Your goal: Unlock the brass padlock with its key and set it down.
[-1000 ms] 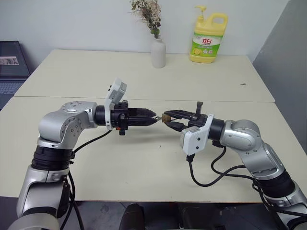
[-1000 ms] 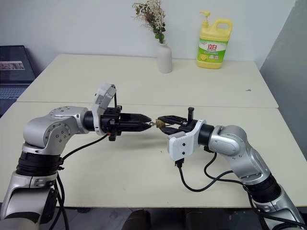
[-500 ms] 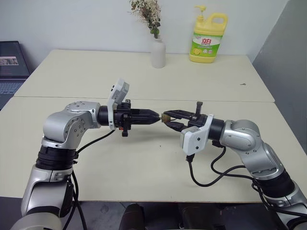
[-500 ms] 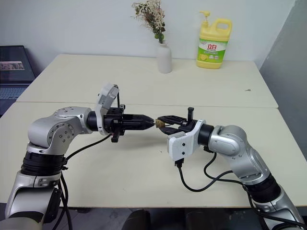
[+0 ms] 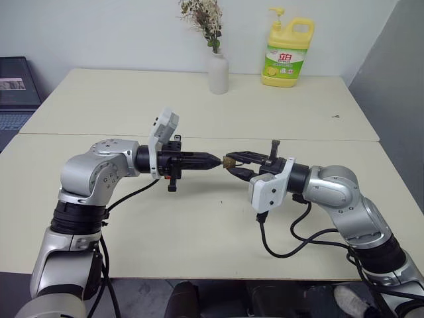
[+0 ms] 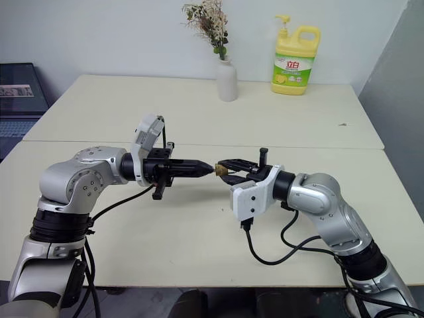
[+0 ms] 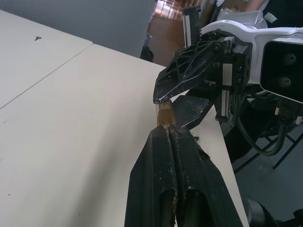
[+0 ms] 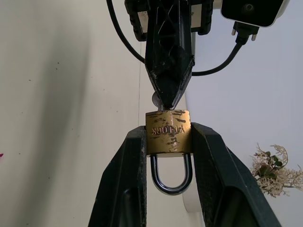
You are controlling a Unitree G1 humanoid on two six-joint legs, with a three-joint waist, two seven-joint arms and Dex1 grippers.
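Observation:
The brass padlock point(image 8: 168, 132) is clamped by its sides between the fingers of my right gripper point(image 5: 230, 164). Its silver shackle point(image 8: 171, 182) points back toward that wrist. The lock is held in the air above the table, in the middle of the head views point(image 6: 222, 170). My left gripper point(image 5: 216, 159) comes in from the left, level and shut. Its tip meets the padlock's free end. A small silvery piece, the key point(image 8: 155, 100), shows at that tip against the lock; most of it is hidden between the fingers point(image 7: 163, 142).
Both arms hover over the near cream table point(image 5: 199, 225). On the far table stand a white vase with dried flowers point(image 5: 218, 73) and a yellow detergent bottle point(image 5: 287, 56). A laptop point(image 5: 16, 93) sits at the left. A grey partition point(image 5: 397, 79) rises at the right.
My left gripper's fingers have closed together at the padlock's free end, and its tip has edged slightly closer to the lock. The right gripper and padlock have kept still.

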